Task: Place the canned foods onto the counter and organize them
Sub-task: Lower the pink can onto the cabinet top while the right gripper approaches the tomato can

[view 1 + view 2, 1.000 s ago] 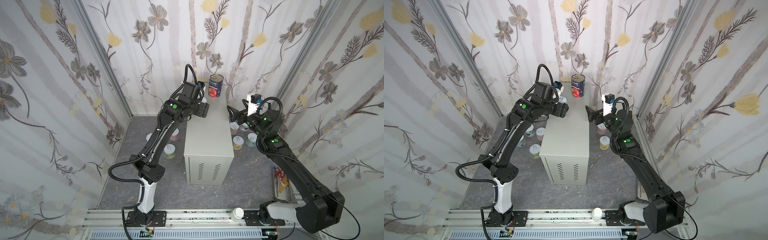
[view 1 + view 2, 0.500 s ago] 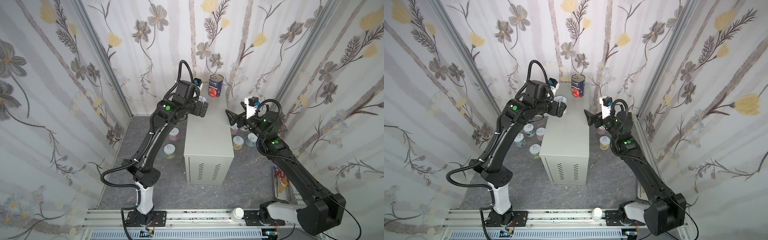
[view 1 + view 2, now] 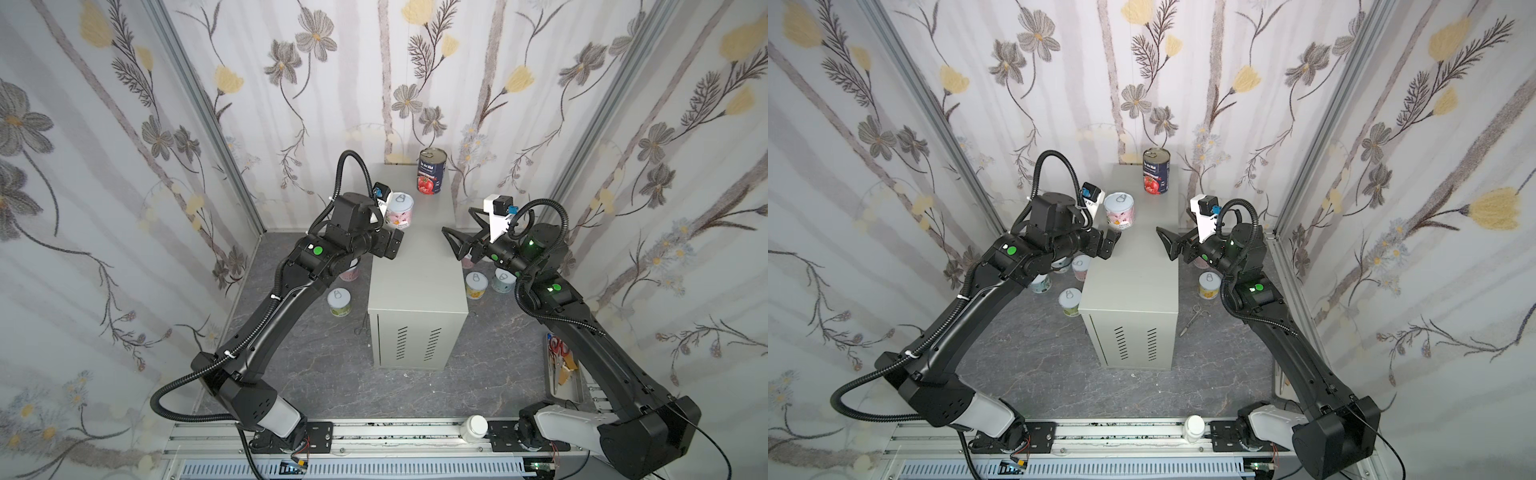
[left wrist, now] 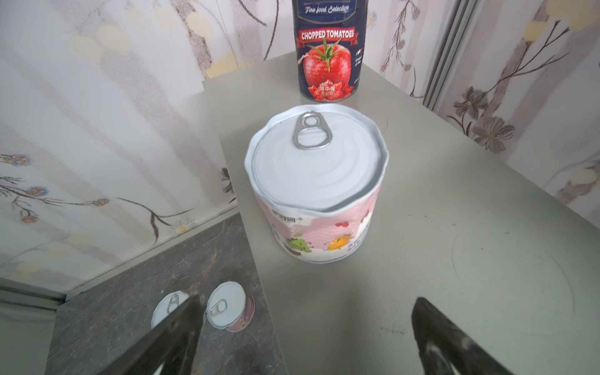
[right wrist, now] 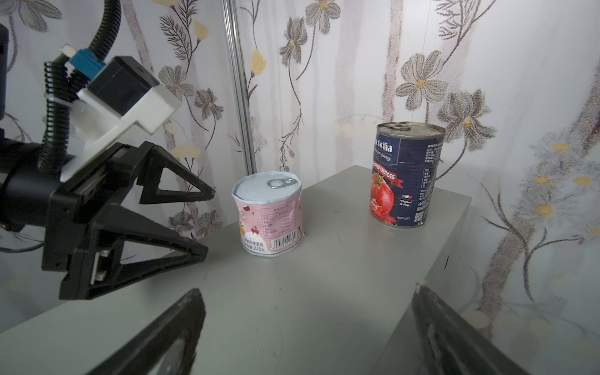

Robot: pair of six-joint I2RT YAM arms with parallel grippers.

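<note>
1. Left gripper (image 5: 209,224): jaws wide apart, nothing in them. It straddles the counter's (image 3: 415,270) left edge, tips aimed at the pink can (image 4: 315,194) and just short of it, no contact.
2. Right gripper (image 3: 456,220): also wide open and empty, at the counter's right edge, facing the left one across the top.
3. The pink can is upright on the counter near the left edge. The tomato can (image 3: 431,172) is upright at the far end, clear of it. I see no other cans up there.
4. The rest are on the floor (image 3: 316,374). The green can (image 3: 340,302) and a few more sit left of the counter, partly under the left arm. The yellow can (image 3: 476,284) and blue can (image 3: 503,279) sit right of it, below the right gripper.
5. My read: the step is to clear the pink can and fetch the next one.
6. I'd pull the left gripper straight back along its own axis before dropping. Any sideways swing risks clipping the pink can off the edge.
7. I'd send the right gripper down for the yellow can. It's nearest and its lid is in plain sight.
8. The pink can's rim looks wavy, so these walls are probably soft. I'd close on the body, low, with only enough squeeze to lift.
9. I'd place the next can in line with the two already up, leaving a jaw's clearance between cans.
10. Scissors (image 3: 1192,320) lie on the floor right of the counter, so I'd keep the descent clear of them.
</note>
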